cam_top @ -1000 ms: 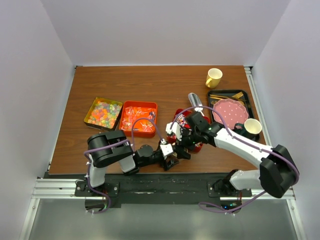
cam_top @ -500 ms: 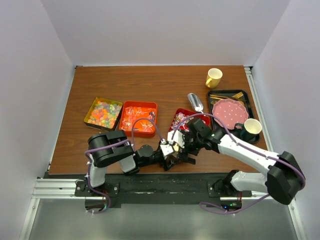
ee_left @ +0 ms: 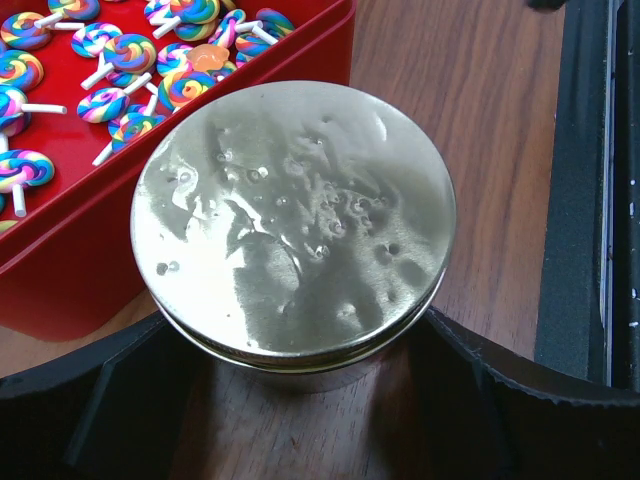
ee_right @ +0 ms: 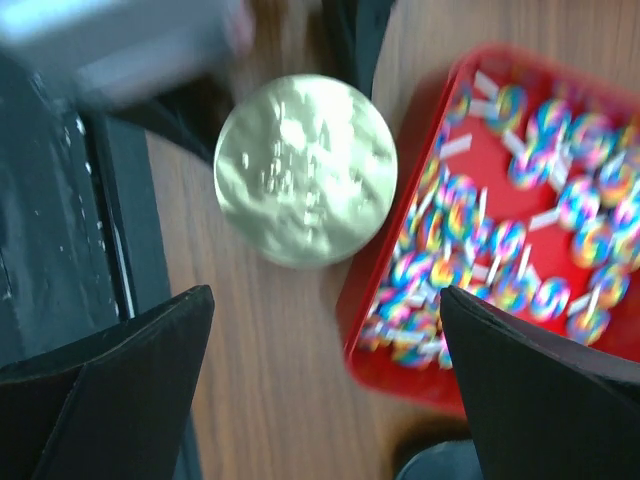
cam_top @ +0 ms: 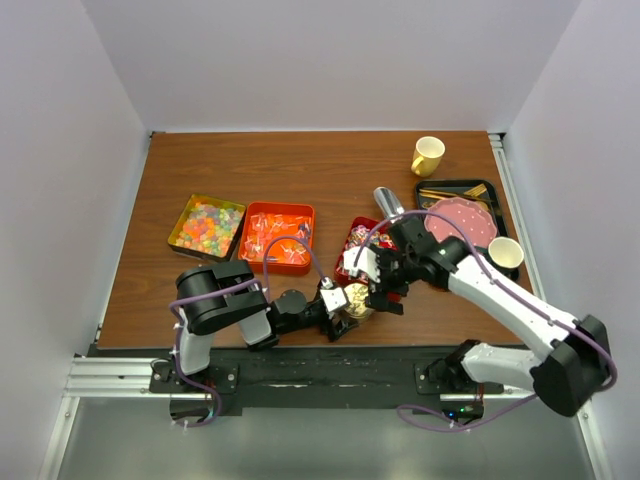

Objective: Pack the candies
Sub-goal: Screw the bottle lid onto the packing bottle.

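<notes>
Left gripper: lies low at the near edge of the brown wooden table and clamps a round metal tin with a shiny gold lid, one black finger pressed on each side of the tin wall. Tin upright, lid on; on the lid only glare and small pits to see.

Right gripper: hovers above the tin and the tray beside it, jaws wide apart, nothing between them. Right wrist view blurred.

Just beside the tin, on its far side: a red rectangular plastic tray full of small swirled rainbow lollipop candies on white sticks. Cannot tell if tin and tray touch.

Further left on the table, well apart from the tin: an orange-red square tray with clear-wrapped candies, and close on its left a yellow square tray with tiny multicoloured gummy candies.

At the far right: a black rectangular tray carrying a pink round plate with white dots; a yellow mug behind it; a white cup at its near right corner; a silver metal scoop near the far end of the red tray.
</notes>
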